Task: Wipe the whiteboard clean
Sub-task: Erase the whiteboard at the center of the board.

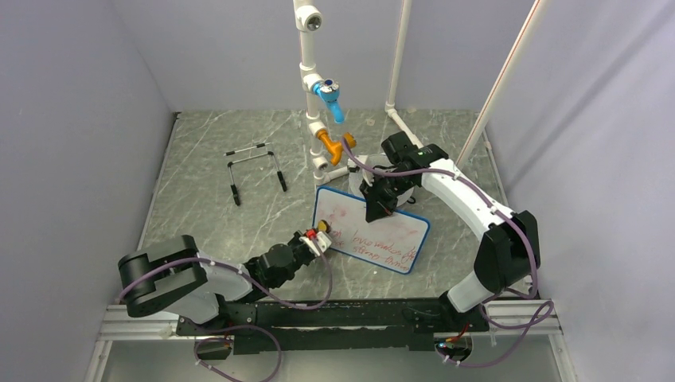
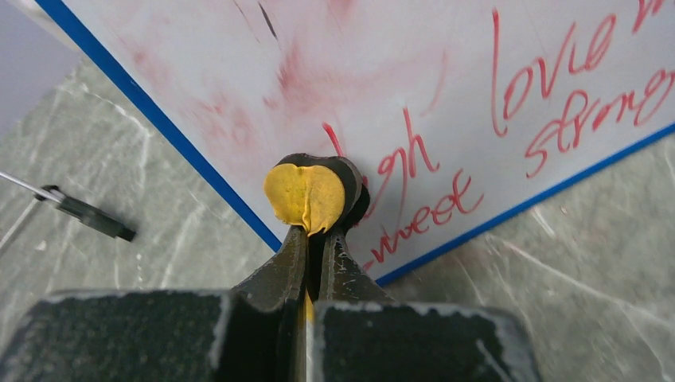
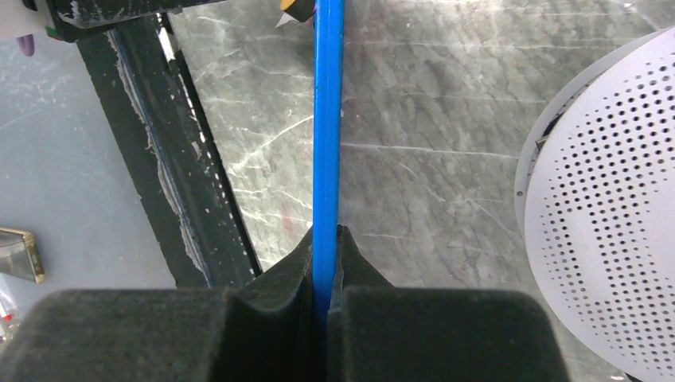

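Wire stand [image 1: 253,157], valved white pipe [image 1: 309,56], perforated grey disc [image 3: 613,215], marbled tabletop [image 1: 199,215].

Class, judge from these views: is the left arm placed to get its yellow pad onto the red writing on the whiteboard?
Probably yes. The left claw holds the yellow pad at the whiteboard, beside the red writing, with nothing between. The right claw clamps the board's blue edge.

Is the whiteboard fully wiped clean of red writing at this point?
No, red handwritten words are legible on the whiteboard near its lower edge, beside pink smears.
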`<state>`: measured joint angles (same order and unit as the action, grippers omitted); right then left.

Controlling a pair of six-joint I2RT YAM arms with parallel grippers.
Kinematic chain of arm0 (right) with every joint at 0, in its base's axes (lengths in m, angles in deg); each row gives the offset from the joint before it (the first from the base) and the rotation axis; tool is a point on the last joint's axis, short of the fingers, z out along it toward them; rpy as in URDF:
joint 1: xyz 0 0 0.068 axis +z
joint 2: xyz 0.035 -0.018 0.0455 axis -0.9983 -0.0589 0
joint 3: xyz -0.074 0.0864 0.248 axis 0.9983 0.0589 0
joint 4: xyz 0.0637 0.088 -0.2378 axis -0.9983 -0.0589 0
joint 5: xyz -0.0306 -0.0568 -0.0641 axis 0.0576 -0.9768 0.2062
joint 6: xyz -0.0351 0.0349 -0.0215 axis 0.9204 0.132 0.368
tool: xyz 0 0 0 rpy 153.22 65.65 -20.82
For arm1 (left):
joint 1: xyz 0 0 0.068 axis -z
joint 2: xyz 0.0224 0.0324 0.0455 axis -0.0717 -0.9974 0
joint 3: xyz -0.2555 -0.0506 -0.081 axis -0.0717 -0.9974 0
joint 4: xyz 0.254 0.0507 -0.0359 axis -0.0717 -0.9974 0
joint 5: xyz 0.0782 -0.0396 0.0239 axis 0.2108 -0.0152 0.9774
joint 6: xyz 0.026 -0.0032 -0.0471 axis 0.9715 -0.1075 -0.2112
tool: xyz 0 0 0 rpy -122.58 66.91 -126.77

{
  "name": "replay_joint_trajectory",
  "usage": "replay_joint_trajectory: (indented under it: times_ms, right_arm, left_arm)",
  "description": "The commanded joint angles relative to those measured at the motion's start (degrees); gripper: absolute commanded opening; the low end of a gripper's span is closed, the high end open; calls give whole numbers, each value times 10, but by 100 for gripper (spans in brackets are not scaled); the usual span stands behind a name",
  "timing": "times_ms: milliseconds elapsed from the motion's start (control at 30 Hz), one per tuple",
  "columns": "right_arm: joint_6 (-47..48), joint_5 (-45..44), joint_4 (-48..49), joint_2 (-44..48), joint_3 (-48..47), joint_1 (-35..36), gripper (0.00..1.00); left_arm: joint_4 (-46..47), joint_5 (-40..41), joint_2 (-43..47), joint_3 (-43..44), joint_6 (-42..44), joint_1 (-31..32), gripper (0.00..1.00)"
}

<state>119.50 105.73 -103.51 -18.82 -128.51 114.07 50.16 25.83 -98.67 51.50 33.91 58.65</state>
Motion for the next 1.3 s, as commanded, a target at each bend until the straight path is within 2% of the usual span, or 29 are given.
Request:
replay_joint_trajectory:
  times_ms: [0, 267, 533, 700, 867, 1033, 1267]
  right_arm:
    - [62, 111, -11, -17, 19, 10, 0]
    - [60, 113, -11, -21, 18, 10, 0]
    - [61, 119, -11, -24, 19, 5, 0]
    - [57, 113, -7, -25, 20, 6, 0]
    - [51, 106, -1, -26, 20, 2, 0]
    - [35, 98, 11, -23, 20, -8, 0]
    - [9, 96, 30, -12, 19, -36, 0]
  left_arm:
    - [14, 8, -10, -23, -36, 15, 0]
    - [44, 7, 14, -55, -66, 22, 0]
    - [-15, -35, 128, -30, -47, 21, 0]
    - [-33, -78, 164, -30, -77, 5, 0]
    - [-43, -70, 140, -43, -121, 3, 0]
    - [-70, -54, 111, -50, -212, 5, 0]
    - [-76, -16, 48, -51, -263, 16, 0]
